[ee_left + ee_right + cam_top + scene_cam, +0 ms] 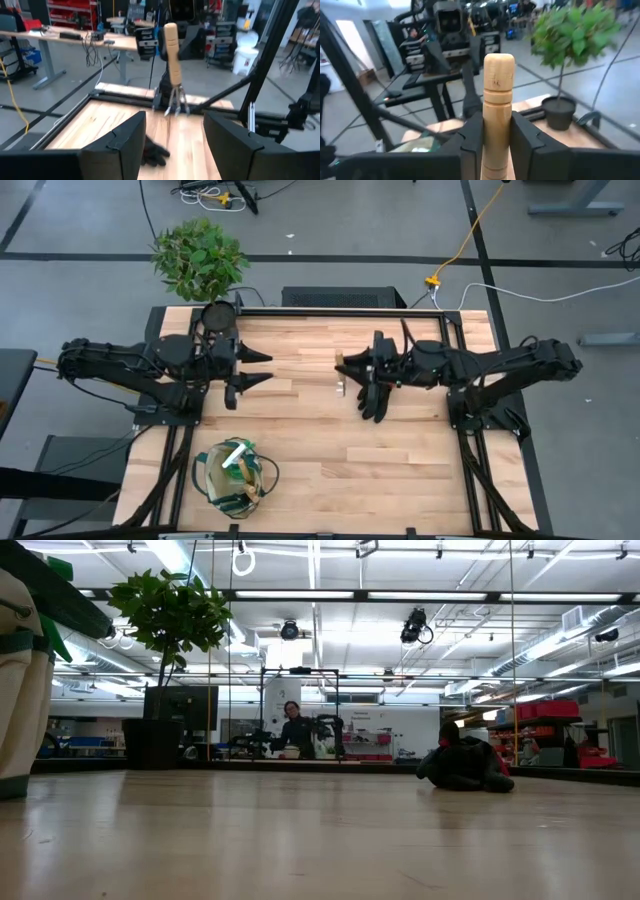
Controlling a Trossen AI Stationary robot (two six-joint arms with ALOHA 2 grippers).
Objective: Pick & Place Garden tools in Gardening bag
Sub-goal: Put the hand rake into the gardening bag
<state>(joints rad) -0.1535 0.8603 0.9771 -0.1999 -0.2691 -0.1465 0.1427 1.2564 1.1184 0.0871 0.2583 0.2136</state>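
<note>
Hand fork is up off the table, wooden handle clamped between the right gripper fingers, handle end sticking out past the fingertips; in the left wrist view the same fork hangs tines-down with the handle on top. Black glove lies on the table just beside and under the right gripper, not held. Gardening bag sits well apart from that gripper, at the near edge on the left arm's side, already with a white-and-green item poking out the top. Left gripper faces the right one across the table centre, jaws half open, empty, touching nothing; plant pot is just behind it. Risks as I see them: grip is only on the round handle, so the heavier tine end could swing or the fork could slip or rotate during the carry; the bag is soft with loop handles across the mouth, so the tines could snag a loop or the trim and tip the bag instead of dropping in; the bag is on the left arm's side, so a long cross-table reach by the right arm or a handover could clip the left arm; the glove sits close enough that lowering again could drag it
</note>
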